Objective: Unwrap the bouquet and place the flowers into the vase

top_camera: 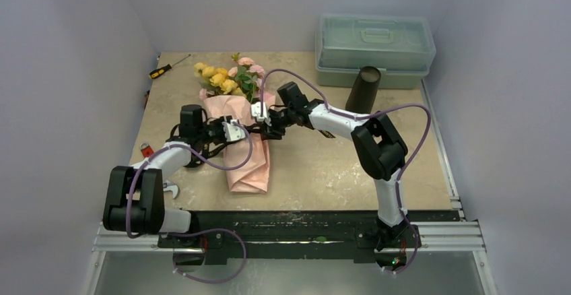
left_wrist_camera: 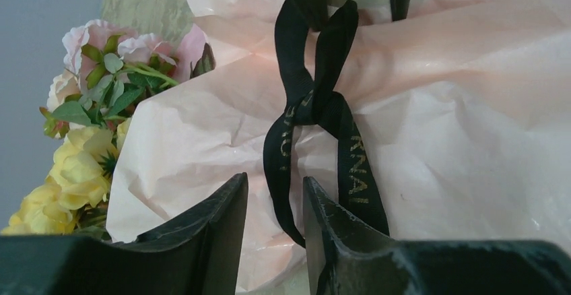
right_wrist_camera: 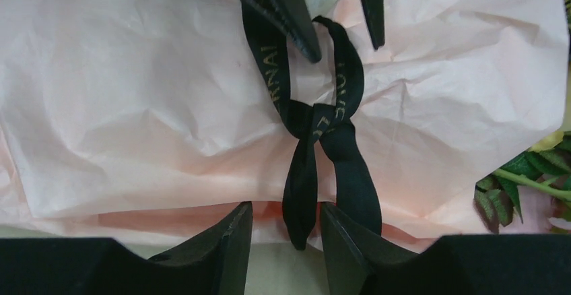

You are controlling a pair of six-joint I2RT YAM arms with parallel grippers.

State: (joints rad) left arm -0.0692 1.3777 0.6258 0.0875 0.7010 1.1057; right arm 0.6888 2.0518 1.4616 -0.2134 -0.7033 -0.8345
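Bouquet (top_camera: 246, 166) lay flat on table (top_camera: 323, 167), left of centre in the top view. Blooms pointed to 12 o'clock, the folded foot of the pink paper (left_wrist_camera: 202, 147) to 6 o'clock. The wrap was on, with the flowers (top_camera: 225, 79), yellow and peach-pink, showing only above the paper's upper edge.

Black ribbon (left_wrist_camera: 316, 100) with gold lettering was tied round the middle of the wrap. The knot was intact, one loop standing toward 12 o'clock in the left wrist view and two tails running toward 6 o'clock.

Left gripper (left_wrist_camera: 275, 182) sat at the 9 o'clock side of the tie. Its claw was spread, with one ribbon tail hanging loose in the gap and nothing pinched. Right gripper (right_wrist_camera: 284, 206) sat at the 3 o'clock side, claw likewise spread. One tail ended in the gap between its fingers and the other passed behind the right-hand finger; no pinch was seen. The two claws faced each other across the knot, close together.

Vase (top_camera: 363, 88), a dark tube, stood upright at about 2 o'clock from the bouquet, well apart from it. A grey-green lidded box (top_camera: 374, 49) sat just behind it at 12 o'clock. A screwdriver (top_camera: 167, 67) lay at 10 o'clock from the blooms, near the table's far left corner.
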